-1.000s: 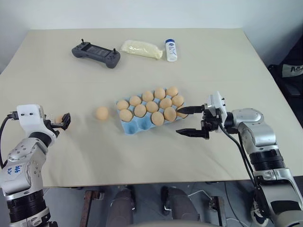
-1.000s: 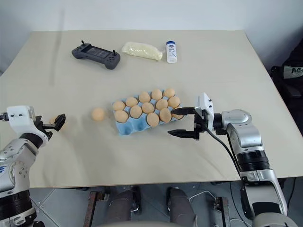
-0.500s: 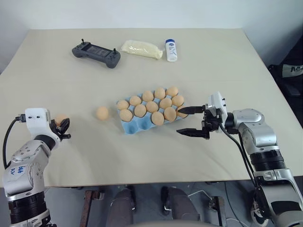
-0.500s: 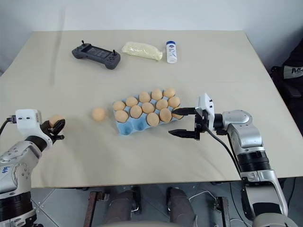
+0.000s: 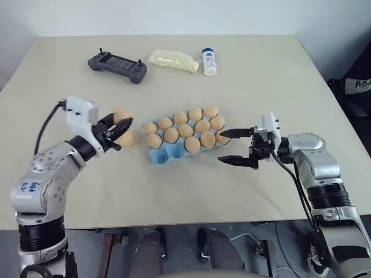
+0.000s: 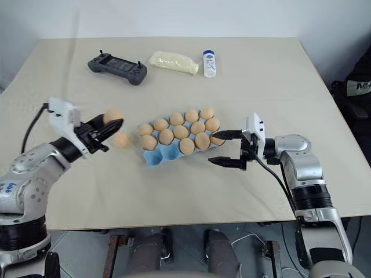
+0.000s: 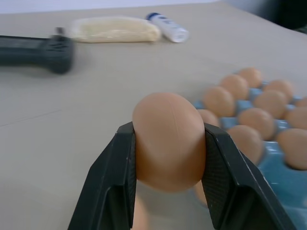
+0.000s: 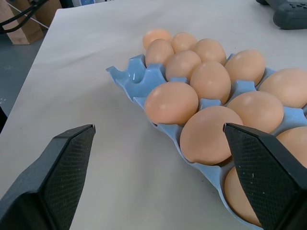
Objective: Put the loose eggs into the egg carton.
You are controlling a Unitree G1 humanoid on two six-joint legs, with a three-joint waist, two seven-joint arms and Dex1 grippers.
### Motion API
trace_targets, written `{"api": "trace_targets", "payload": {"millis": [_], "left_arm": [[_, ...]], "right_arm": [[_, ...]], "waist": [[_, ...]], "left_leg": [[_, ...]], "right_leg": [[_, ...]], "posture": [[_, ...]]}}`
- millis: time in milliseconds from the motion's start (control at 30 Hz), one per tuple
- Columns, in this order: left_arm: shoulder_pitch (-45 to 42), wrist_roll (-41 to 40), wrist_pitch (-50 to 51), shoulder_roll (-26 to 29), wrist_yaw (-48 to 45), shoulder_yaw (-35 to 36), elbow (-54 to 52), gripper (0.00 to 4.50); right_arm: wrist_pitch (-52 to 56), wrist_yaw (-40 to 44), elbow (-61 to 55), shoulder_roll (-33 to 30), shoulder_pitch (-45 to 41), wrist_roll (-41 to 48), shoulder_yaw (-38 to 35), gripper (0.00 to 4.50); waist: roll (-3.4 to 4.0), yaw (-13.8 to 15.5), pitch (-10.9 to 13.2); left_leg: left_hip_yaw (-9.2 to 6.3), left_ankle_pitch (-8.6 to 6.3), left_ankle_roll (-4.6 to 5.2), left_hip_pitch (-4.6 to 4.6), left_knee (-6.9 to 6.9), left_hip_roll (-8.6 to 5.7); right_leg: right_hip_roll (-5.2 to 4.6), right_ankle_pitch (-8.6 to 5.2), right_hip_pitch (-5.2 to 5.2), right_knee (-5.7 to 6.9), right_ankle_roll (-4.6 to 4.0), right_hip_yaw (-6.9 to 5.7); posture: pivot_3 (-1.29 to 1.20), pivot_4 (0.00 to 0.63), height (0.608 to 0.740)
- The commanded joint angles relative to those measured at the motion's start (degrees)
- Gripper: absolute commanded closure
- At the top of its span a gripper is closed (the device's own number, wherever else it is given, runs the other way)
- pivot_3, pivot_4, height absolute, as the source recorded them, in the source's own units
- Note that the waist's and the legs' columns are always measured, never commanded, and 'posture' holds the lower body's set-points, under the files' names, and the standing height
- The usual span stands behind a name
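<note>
My left gripper (image 5: 123, 125) is shut on a tan-orange egg (image 7: 168, 141) and holds it above the table, just left of the egg carton (image 5: 160, 155). A second loose egg (image 6: 122, 141) lies on the table under that gripper, partly hidden by the fingers (image 7: 113, 189). The light blue carton holds several eggs (image 8: 171, 102); the cups at its near left corner (image 8: 135, 81) are bare. At the carton's right end my right gripper (image 5: 221, 146) stands open, one finger by an end egg and the other in front of the tray, with nothing between its fingers.
At the table's far side lie a dark grey game controller (image 5: 117, 66), a pale yellow packet (image 5: 173, 59) and a small white bottle (image 5: 209, 61). Bare tabletop (image 5: 174, 191) stretches in front of the carton.
My left gripper closed on an egg at the table's left edge, lifted it and swung it right to the carton's left side. The right arm has kept still.
</note>
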Motion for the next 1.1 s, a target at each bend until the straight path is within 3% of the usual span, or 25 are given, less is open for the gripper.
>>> {"api": "trace_targets", "payload": {"millis": [33, 367, 600, 633, 867, 900, 1100], "left_arm": [[-2.3, -0.8, -1.0, 0.5, -4.8, -4.7, 1.1, 3.01], [-8.2, 1.2, -4.2, -0.8, -14.5, -15.7, 7.4, 3.01], [-9.5, 2.2, -4.1, -0.8, -15.8, -17.0, 9.2, 3.01], [-9.6, 2.4, -4.0, -0.9, -15.6, -16.9, 9.4, 2.33], [-9.8, 2.8, -3.3, -1.2, -14.8, -16.3, 9.7, 0.22], [-9.9, 2.7, -3.2, -1.2, -14.7, -16.2, 9.6, 0.05], [-9.8, 2.0, -2.6, 0.5, -11.2, -10.7, 7.9, 0.05]], "right_arm": [[-0.7, -0.4, -1.6, -0.5, -0.2, 0.6, -1.4, 0.00], [0.7, -3.2, -5.8, -0.9, 3.0, 1.2, -2.3, 0.00], [1.9, -5.3, -8.8, -1.3, 5.2, 1.8, -3.0, 0.00], [2.0, -5.4, -9.1, -1.3, 5.4, 1.8, -3.0, 0.00], [2.4, -6.0, -9.4, -1.3, 5.3, 2.0, -2.9, 0.00], [2.4, -5.9, -9.3, -1.3, 5.2, 1.9, -2.8, 0.00], [2.1, -5.0, -8.0, -1.1, 3.7, 1.7, -2.3, 0.00]], "waist": [[0.00, 0.0, 0.0], [0.00, 0.0, 0.0], [0.00, 0.0, 0.0], [0.00, 0.0, 0.0], [0.00, 0.0, 0.0], [0.00, 0.0, 0.0], [0.00, -0.1, 0.0]], "left_leg": [[0.01, 0.00, -0.01, 0.00, 0.03, 0.00], [0.08, -0.09, -0.07, 0.01, 0.35, 0.03], [0.03, -0.10, -0.05, 0.01, 0.52, 0.08], [0.03, -0.11, -0.04, 0.01, 0.57, 0.07], [0.06, -0.13, 0.00, 0.00, 0.63, 0.06], [0.06, -0.13, 0.00, 0.00, 0.62, 0.06], [0.07, -0.12, 0.01, 0.00, 0.62, 0.07]], "right_leg": [[0.00, 0.00, 0.00, 0.01, 0.00, -0.01], [-0.02, 0.00, 0.00, 0.24, 0.00, 0.13], [-0.02, -0.01, 0.00, 0.38, -0.01, 0.15], [-0.02, -0.01, 0.01, 0.39, -0.01, 0.15], [-0.06, -0.01, 0.01, 0.40, -0.01, 0.21], [-0.06, -0.01, 0.01, 0.40, -0.01, 0.21], [-0.05, -0.01, 0.01, 0.41, -0.01, 0.21]], "posture": [[0.00, 0.150, 0.740], [0.00, 0.150, 0.740], [0.00, 0.150, 0.740], [0.00, 0.150, 0.740], [0.00, 0.150, 0.740], [0.00, 0.150, 0.740], [0.00, 0.150, 0.740]]}}
